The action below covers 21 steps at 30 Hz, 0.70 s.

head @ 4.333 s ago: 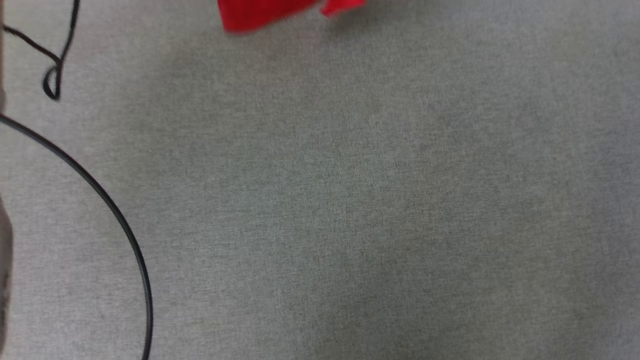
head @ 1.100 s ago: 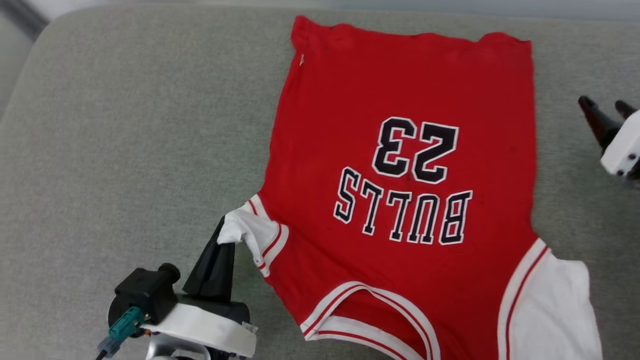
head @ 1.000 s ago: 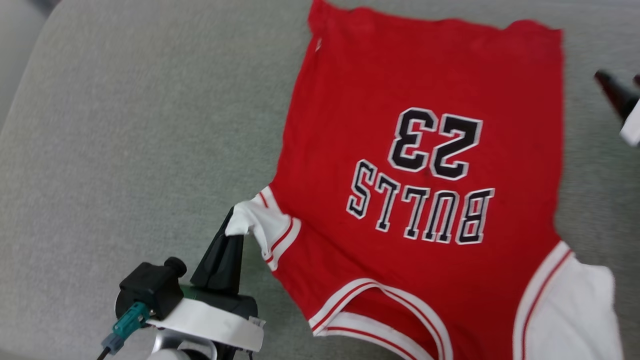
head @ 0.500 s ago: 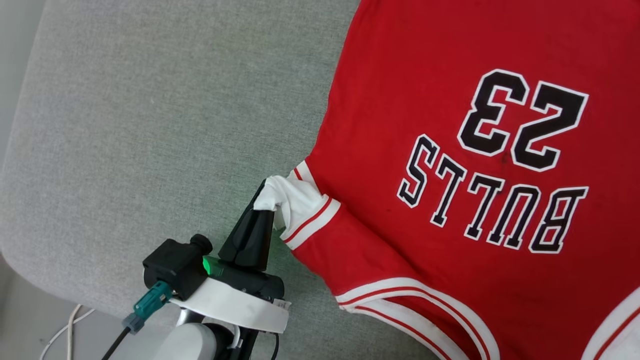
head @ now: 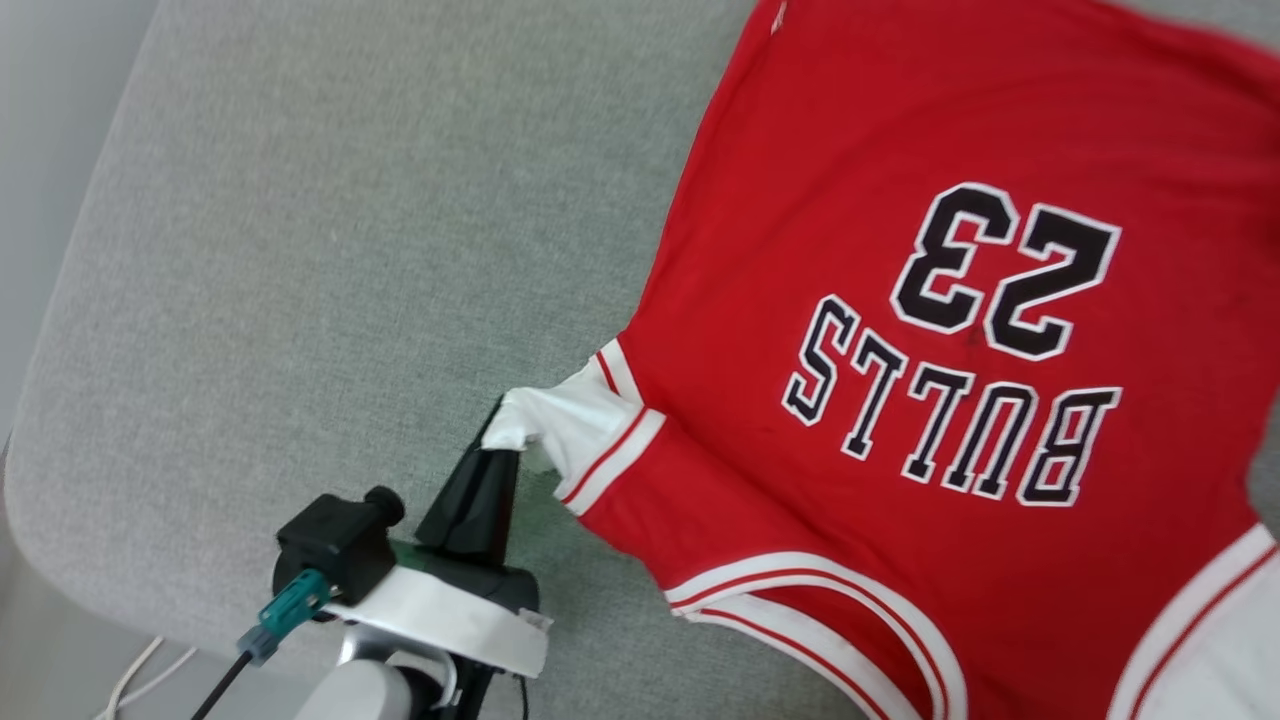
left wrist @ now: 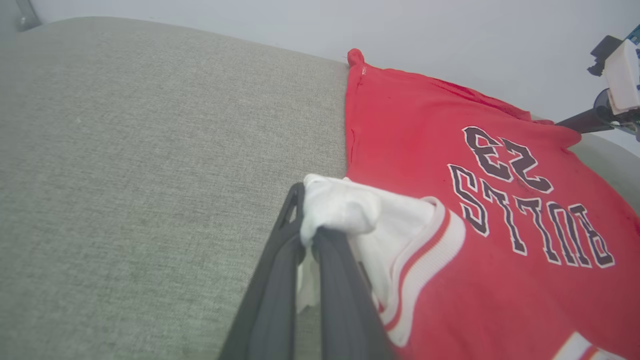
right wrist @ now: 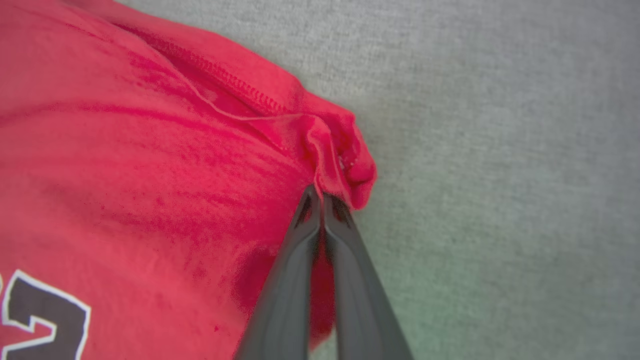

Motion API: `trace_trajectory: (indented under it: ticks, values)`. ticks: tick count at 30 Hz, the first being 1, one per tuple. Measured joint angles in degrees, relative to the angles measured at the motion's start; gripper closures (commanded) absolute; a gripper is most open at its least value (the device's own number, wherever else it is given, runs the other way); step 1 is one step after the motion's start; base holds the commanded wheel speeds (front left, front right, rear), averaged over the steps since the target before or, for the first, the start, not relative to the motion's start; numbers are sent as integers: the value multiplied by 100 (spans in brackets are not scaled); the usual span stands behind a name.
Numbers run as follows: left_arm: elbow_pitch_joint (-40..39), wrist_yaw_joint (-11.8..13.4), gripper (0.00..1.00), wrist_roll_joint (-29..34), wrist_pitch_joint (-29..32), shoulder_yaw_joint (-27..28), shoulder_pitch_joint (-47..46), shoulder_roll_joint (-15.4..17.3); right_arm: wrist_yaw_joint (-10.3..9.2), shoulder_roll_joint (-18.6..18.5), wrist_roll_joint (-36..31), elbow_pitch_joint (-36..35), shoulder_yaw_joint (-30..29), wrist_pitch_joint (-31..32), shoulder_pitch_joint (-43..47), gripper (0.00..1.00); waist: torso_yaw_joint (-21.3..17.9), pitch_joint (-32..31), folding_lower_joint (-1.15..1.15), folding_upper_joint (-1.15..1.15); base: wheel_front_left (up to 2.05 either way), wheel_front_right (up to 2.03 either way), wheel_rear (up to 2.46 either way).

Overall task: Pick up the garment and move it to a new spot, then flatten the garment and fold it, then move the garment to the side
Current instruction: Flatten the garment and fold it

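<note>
Grey cushion (head: 300, 250), pale wall (left wrist: 450, 30) at top; one garment (head: 900, 130); two grippers: left gripper (left wrist: 305, 225) pinches white sleeve (head: 570, 420), right gripper (right wrist: 320, 197) pinches red corner (right wrist: 345, 160).

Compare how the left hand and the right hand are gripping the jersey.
The left hand pinches the bunched white sleeve; the right hand pinches a red hem corner. The left hand's grip is at the collar end of the jersey, the right hand's at the bottom end. Both are shut on fabric, over the grey cushion.
</note>
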Motion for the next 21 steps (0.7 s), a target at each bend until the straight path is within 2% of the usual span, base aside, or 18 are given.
trace_trajectory:
  ticks: [4, 10, 17, 21]
  values:
    - [116, 87, 100, -88, -8, 193, 180, 100, -1, -101, 159, -394, 330, 49, 554, 100, -211, -375, 0, 0, 0, 0, 0]
    - [180, 334, 100, -200, -5, 582, 583, 336, -2, -271, 758, -1334, 536, 43, 1759, 100, -672, -960, 0, 0, 0, 0, 0]
    - [164, 653, 100, -393, 65, 994, 1100, 549, -2, -303, 1211, -2570, 241, 90, 3668, 100, -1316, -1565, -1, 0, 0, 0, 0]
    - [141, 753, 100, -460, 198, 1060, 1342, 627, -2, -42, 1239, -3284, -171, 129, 4896, 100, -1646, -1870, -1, 0, 0, 0, 0]
